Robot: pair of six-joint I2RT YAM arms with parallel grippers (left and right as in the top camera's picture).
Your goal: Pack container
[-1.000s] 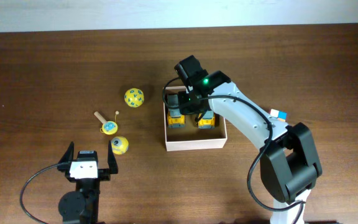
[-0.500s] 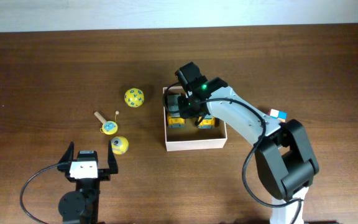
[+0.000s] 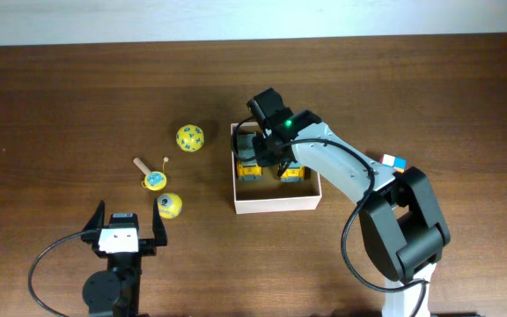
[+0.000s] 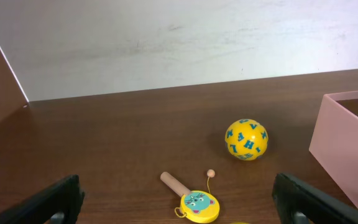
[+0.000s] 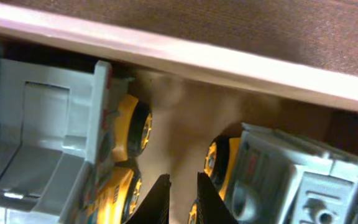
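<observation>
Trucks (image 3: 249, 163): two in the centre container (image 3: 275, 205); two balls (image 3: 190, 137), one rattle (image 3: 153, 179) at left on the worktop (image 3: 77, 97). Right hand (image 5: 182, 199) nearly together, left hand (image 3: 127, 222) apart.

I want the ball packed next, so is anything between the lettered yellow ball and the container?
Nothing visible does: only bare table lies between the lettered yellow ball and the container. The right end effector sits between two toy trucks inside its far half.

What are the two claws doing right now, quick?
Left claw: open, holding nothing.
Right claw: almost closed, only a thin gap, holding nothing.
</observation>
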